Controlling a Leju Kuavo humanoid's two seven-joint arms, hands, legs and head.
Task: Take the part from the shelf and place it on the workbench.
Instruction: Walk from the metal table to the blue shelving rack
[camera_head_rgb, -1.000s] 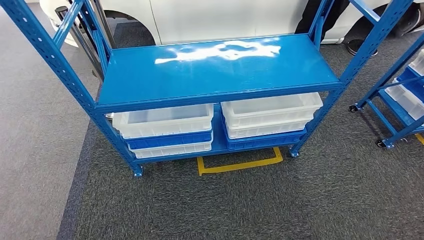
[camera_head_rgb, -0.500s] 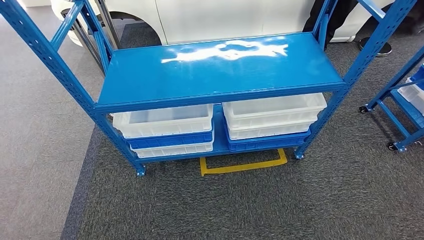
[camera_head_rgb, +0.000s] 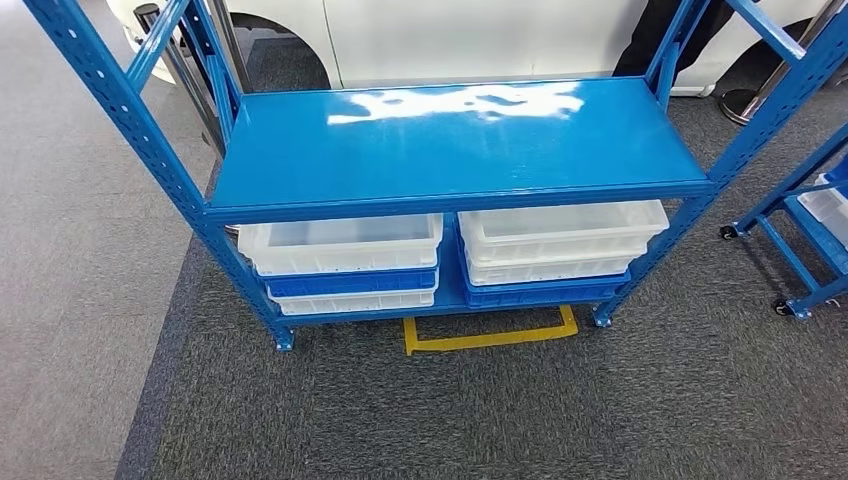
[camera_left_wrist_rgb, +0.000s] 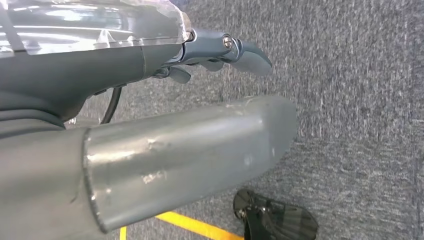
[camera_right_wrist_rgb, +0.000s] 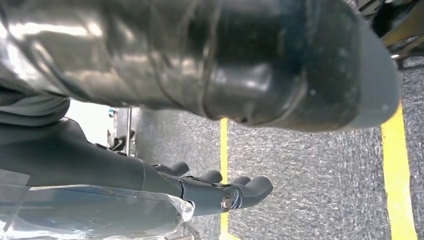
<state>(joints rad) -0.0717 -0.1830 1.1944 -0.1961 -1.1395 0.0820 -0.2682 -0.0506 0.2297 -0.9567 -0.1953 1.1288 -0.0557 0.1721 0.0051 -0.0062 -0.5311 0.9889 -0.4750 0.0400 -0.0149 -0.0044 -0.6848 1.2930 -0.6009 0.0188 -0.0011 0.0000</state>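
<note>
I'm seeing a glossy blue metal shelf (camera_head_rgb: 450, 140) holding translucent plastic bins (camera_head_rgb: 345, 245); both hands, left (camera_left_wrist_rgb: 220, 50) and right (camera_right_wrist_rgb: 220, 192), are hanging loose, fingers apart, grasping nothing.

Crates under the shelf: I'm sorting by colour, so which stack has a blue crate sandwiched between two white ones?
The left stack: white, blue, white. The right stack has blue only at the bottom.

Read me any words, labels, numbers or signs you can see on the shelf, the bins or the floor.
None can be read.
The blue shelf, the white bins and the blue bins carry no visible print or labels.
The yellow floor tape is a plain outline without text.
The left robot hand and right robot hand show no markings.
</note>
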